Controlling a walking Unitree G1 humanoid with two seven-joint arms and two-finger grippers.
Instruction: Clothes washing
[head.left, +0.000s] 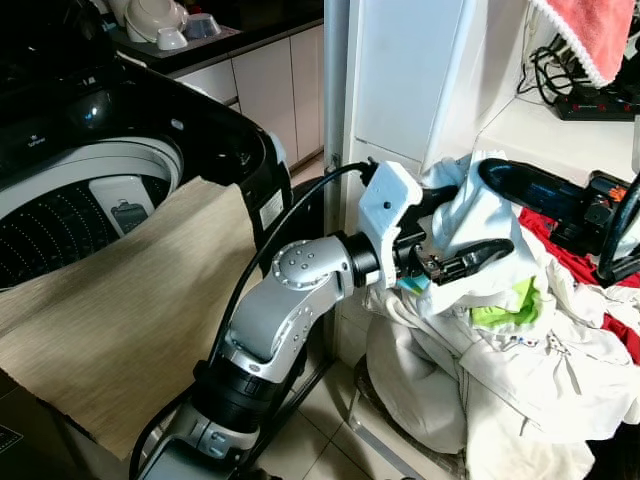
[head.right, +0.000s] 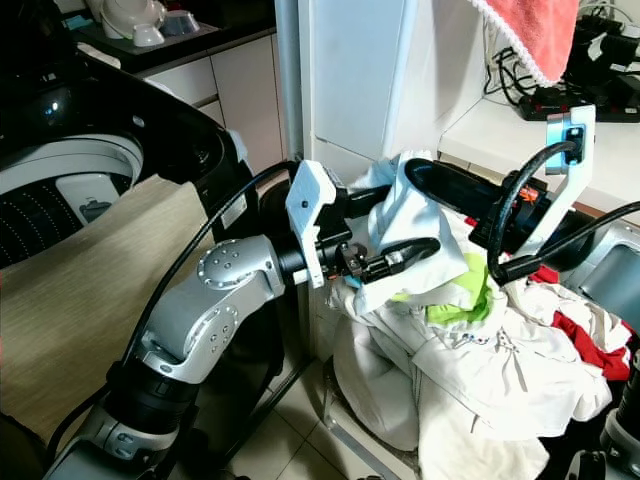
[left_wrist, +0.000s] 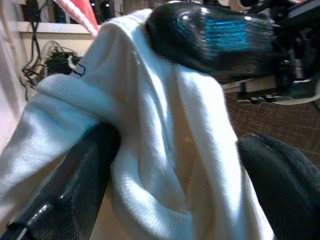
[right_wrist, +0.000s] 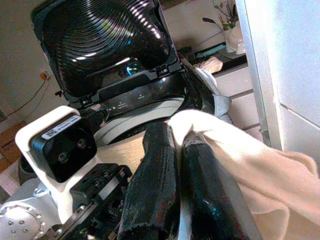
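Lifting the white garment (head.left: 470, 225) cleanly is the step in hand: at right of center in the head views it hangs over the laundry pile (head.left: 520, 370), pinched by the right claw only. The left gripper (head.left: 462, 262) is open around a fold, and the right gripper (right_wrist: 185, 185) is clamped nearly closed on the same cloth. Best raise both together, then swing toward the open washer drum (head.left: 70, 225) at upper left, clear of the beige cloth (head.left: 130, 310).

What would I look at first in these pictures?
Probably the two grippers meeting over the laundry pile: the left gripper is open and the right gripper pinches one white cloth held up above it. Next, the open washer on the robot's left, a beige cloth draped over its rim.
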